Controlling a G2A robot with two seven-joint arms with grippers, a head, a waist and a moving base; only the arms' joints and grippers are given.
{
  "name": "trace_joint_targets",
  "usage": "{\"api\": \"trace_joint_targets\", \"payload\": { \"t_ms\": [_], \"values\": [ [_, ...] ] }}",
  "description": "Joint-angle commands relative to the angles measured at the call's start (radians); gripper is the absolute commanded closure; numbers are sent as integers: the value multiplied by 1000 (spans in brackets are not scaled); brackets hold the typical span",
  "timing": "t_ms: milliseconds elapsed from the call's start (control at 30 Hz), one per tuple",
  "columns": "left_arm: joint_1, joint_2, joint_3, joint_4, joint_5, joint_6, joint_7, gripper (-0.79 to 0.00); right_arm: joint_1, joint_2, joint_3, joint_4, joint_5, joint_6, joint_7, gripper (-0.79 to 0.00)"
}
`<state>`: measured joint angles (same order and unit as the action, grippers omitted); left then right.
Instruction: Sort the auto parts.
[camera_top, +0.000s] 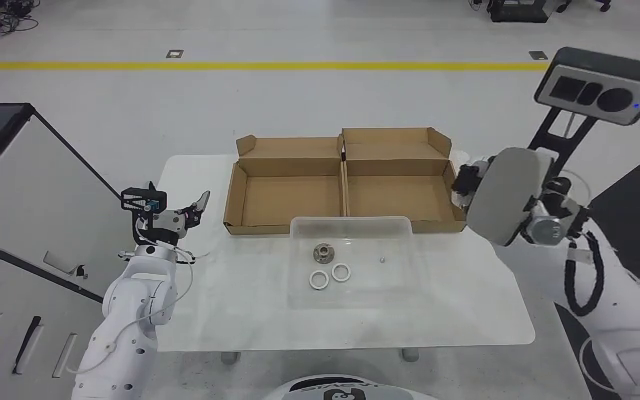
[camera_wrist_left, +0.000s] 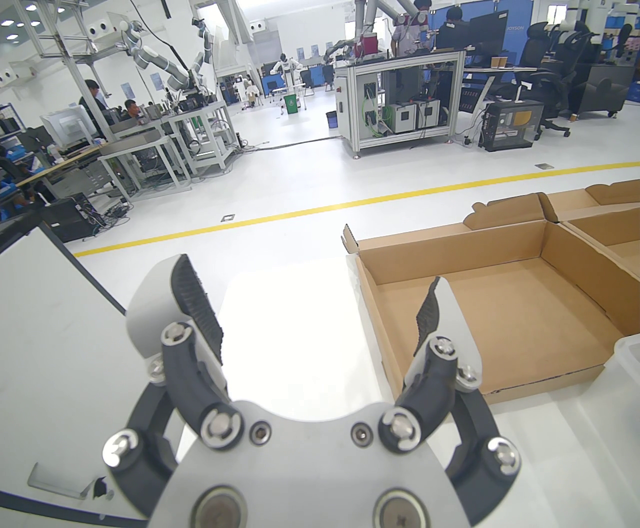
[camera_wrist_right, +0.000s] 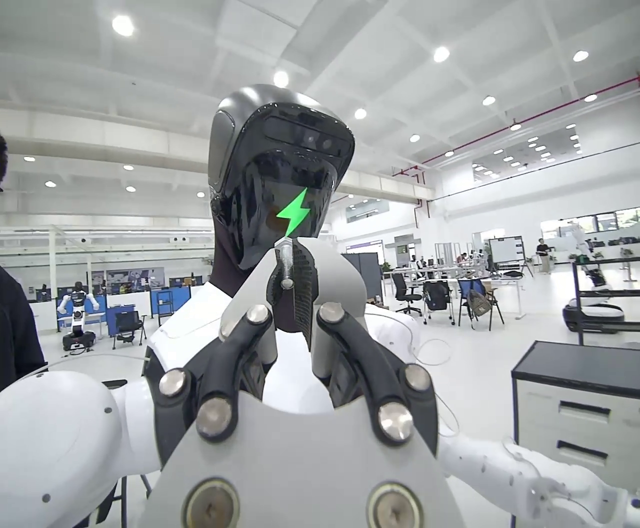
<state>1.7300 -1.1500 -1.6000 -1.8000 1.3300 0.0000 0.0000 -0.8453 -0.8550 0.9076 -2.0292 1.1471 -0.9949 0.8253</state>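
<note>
Found the left pincer open, jaws spread wide and gripping nothing. Located it in the top view over the left end of the surface, near the left box but apart from it.

Found the right pincer closed on a bolt. Noted the threaded shank clamped upright between the ribbed pads, with the head standing just clear of the fingertips. Located this pincer in the top view at the right end of the surface, just beside the outer wall of the right box and turned away from the surface. Noted its height well above the box.

Recorded two cardboard boxes side by side at the back of the surface, walls touching, lids folded back. Confirmed the left box and the right box in the left wrist view.

Recorded a clear tray in front of the boxes, its back rim against their front walls. Noted inside it:
- a metal hub toward the left
- a white ring in front of the hub
- a second ring just beside the first
- a small part well apart to the right, too small to identify
</note>
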Motion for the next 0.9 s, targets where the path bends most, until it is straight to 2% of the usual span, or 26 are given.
{"api": "trace_joint_targets", "payload": {
  "t_ms": [0,333,533,633,867],
  "values": [
    [0,0,0,0,0,0,0,-785,0,0,0,0,0,0,0,0],
    [0,0,0,0,0,0,0,-785,-49,-8,51,-1,-236,211,-93,0],
    [0,0,0,0,0,0,0,-785,-63,-18,61,-15,-327,308,-104,0],
    [0,0,0,0,0,0,0,-785,-67,-27,54,-27,-304,307,-100,0],
    [0,0,0,0,0,0,0,-785,-55,-58,37,-28,-172,203,-75,0]
  ]
}}
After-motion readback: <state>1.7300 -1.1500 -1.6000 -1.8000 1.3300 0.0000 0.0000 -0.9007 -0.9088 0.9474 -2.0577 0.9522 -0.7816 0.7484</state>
